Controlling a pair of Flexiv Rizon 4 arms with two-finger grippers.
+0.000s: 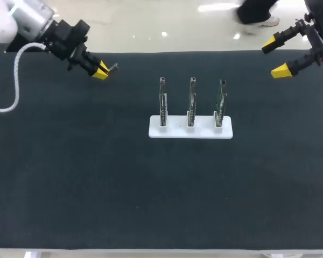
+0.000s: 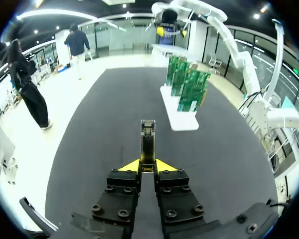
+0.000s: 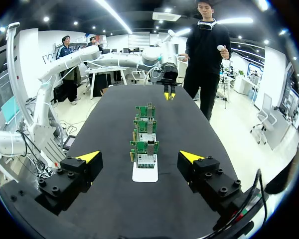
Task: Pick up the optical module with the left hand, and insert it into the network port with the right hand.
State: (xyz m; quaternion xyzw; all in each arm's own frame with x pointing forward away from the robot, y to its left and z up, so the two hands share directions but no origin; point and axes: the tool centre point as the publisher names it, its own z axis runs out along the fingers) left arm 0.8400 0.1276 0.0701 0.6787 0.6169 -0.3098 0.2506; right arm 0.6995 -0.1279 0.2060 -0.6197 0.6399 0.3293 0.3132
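Slim, silver-tipped dark optical module [image 2: 147, 139]

A wide table [image 1: 151, 253] fills the scene, its top covered edge to edge by a black, felt-like mat [image 1: 97, 188]; a pale strip of the tabletop shows along the near edge. Beyond the far edge lies a pale, glossy floor [image 1: 151, 24] dotted with bright reflections of lamps. Overhead, the dark ceiling carries long white light strips [image 3: 112, 17] and small round spotlights [image 3: 46, 19]. Glass partitions [image 2: 114, 37] close off the far end of the room, and a white wall [image 3: 30, 52] stands to one side.
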